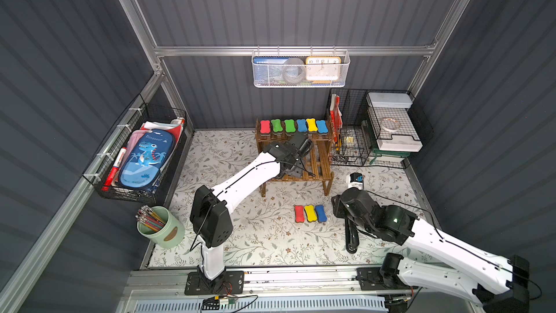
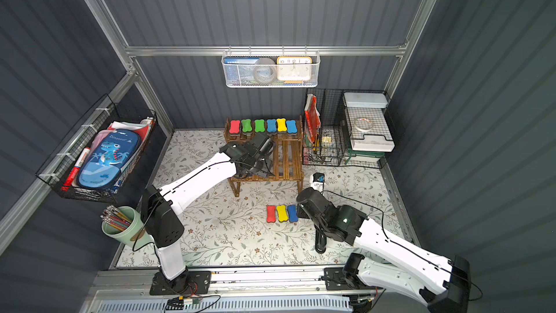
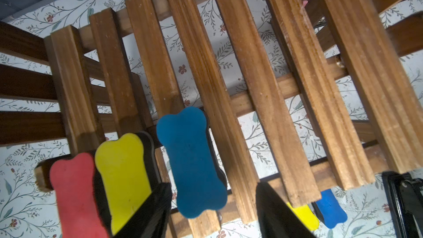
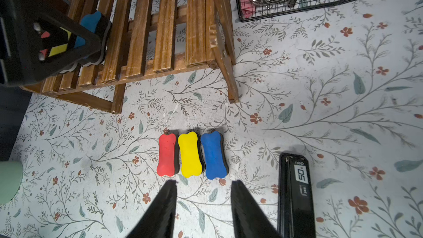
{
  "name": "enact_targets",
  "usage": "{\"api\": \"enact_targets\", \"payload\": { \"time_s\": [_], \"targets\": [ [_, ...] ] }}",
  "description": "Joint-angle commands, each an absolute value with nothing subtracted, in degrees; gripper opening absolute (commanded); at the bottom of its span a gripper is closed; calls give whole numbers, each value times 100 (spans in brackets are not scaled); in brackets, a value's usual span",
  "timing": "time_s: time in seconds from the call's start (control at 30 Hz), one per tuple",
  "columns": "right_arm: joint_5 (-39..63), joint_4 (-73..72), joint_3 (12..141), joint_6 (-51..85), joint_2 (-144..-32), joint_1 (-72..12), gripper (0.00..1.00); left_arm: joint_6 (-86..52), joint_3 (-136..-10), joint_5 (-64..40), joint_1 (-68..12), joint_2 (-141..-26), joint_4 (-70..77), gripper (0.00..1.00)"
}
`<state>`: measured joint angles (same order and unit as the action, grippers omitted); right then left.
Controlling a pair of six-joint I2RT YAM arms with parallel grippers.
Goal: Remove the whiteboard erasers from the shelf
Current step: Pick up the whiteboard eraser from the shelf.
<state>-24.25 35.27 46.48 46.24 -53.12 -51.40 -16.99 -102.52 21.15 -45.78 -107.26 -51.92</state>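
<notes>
On the lower step of the shelf (image 1: 324, 161) lie a red eraser (image 3: 73, 191), a yellow eraser (image 3: 123, 175) and a blue eraser (image 3: 192, 163). Left tool (image 3: 214, 184): spread, fingers either side of the blue eraser, gap visible on one side, nothing grasped. Upper step: row of six erasers (image 1: 289, 125). On the table (image 4: 320, 111) three more erasers (image 4: 191, 154) lie side by side. Right tool (image 4: 203, 181): released, empty, just short of them, beside a black stapler (image 4: 295, 191).
</notes>
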Motion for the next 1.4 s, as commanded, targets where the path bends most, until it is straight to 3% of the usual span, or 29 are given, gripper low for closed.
{"api": "enact_targets", "payload": {
  "time_s": [0.0, 0.6, 1.0, 1.37],
  "targets": [
    [-2426, 3618, 4579, 4632, -5215, -5099, 43, -1793, -10384, 2334, -4597, -10823, -5363, 62],
    [-2343, 3590, 4430, 4680, -5011, -4972, 44, -1951, -10259, 2294, -4597, -11034, -5387, 57],
    [-2353, 3603, 4425, 4697, -4970, -4933, 43, -1978, -10411, 2416, -4597, -10945, -5362, 44],
    [-2338, 3541, 4406, 4726, -4922, -4913, 43, -2682, -9308, 2429, -4838, -9475, -5300, 42]
  ]
}}
